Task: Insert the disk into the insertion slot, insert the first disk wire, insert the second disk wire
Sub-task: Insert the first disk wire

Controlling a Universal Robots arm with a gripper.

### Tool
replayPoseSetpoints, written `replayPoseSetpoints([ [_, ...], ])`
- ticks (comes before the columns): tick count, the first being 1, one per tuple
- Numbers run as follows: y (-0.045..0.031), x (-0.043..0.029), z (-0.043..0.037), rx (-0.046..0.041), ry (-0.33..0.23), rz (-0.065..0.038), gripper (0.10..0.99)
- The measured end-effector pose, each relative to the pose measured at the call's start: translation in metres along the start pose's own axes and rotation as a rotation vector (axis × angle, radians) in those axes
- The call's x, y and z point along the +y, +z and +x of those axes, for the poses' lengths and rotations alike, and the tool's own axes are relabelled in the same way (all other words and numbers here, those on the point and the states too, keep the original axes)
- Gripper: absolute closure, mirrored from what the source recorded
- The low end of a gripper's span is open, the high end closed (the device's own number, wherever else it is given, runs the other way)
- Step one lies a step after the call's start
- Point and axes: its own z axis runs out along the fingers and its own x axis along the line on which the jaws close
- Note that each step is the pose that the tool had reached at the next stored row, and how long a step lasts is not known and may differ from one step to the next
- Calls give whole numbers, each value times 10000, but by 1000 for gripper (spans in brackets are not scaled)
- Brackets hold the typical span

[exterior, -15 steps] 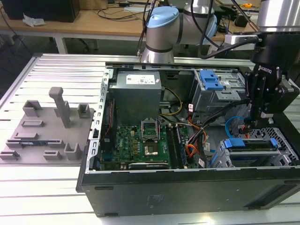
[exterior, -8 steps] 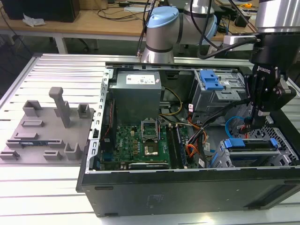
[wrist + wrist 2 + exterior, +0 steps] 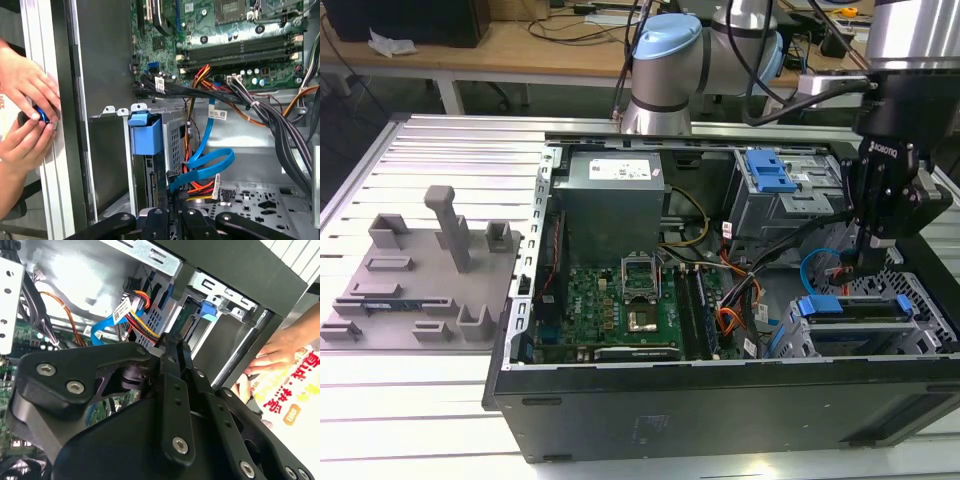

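Exterior view gives me the open computer case (image 3: 720, 400) lying on its side on a ribbed aluminium table (image 3: 440, 150), so that I reach inside it from above. The gripper (image 3: 873, 262) hangs down into the corner at the exterior view's right, close to the insertion slot (image 3: 918, 305). The disk (image 3: 146, 136) sits inside this slot; in the first wrist view its blue carrier end stands out from the grey perforated wall, so I judge the first step as done. In the second wrist view the fingers (image 3: 175, 380) come together at the tips with no gap that I can see, so I take the gripper as closed; whether a plug is pinched between them I cannot tell. The tips are close to the blue flat cable (image 3: 210, 165) and the red, yellow and black wires (image 3: 200, 189) at the back of the disk, which fits the wire steps. A person's hands (image 3: 27, 82) hold a small blue thing (image 3: 42, 116) outside the case wall, apart from my arm. On the table beside the case lies a grey fixture plate (image 3: 420, 290), and behind it a wooden bench (image 3: 520, 50) closes the room
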Motion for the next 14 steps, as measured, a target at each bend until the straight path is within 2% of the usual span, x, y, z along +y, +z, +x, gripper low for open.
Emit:
replayPoseSetpoints([
  [2, 1, -29, -1, 5, -108, -257, 922],
  [3, 2, -67, -3, 7, -167, -396, 922],
  [5, 7, -142, -5, 0, -191, -463, 922],
  [7, 11, -154, 1, 9, -237, -675, 922],
  [8, 12, -157, 3, 16, -287, -822, 922],
  [9, 16, -167, 10, 25, -373, -1036, 922],
  [10, 21, -186, 20, 29, -409, -1122, 922],
  [12, 27, -210, 31, 25, -421, -1156, 922],
  [14, 37, -237, 49, -38, -423, -1164, 922],
])
